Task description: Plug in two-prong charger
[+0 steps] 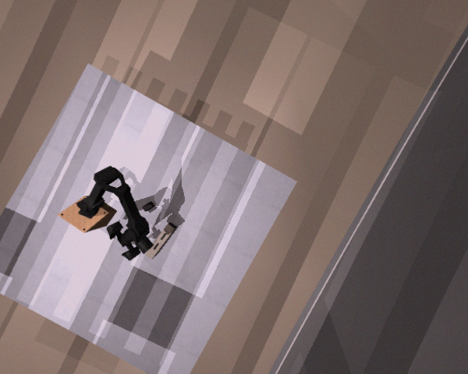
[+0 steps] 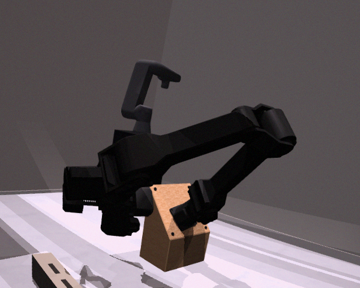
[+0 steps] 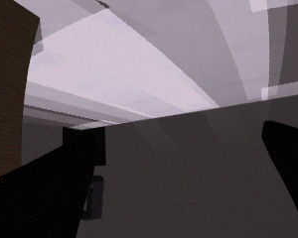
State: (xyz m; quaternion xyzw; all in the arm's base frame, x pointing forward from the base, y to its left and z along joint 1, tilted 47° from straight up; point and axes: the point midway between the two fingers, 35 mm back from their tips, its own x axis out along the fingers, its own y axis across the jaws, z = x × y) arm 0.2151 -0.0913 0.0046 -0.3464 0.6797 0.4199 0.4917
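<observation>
The pale floor [image 1: 242, 225] [image 2: 18, 216] [image 3: 114, 64] had stripes of light. The gripper [image 1: 117, 242] [image 2: 111, 198] [image 3: 184, 137] was wide open, holding nothing. The charger [image 1: 148, 206] lay near the power strip [image 1: 151, 252] [image 2: 45, 257]. The jaws needed to point down, line up, then pinch its body squarely, leaving the prongs free.

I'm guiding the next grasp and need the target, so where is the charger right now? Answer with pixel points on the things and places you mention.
In the top view, the charger [image 1: 149, 206] lies on the table, between the wooden base block [image 1: 79, 215] and the power strip [image 1: 150, 252], right of the arm.
</observation>
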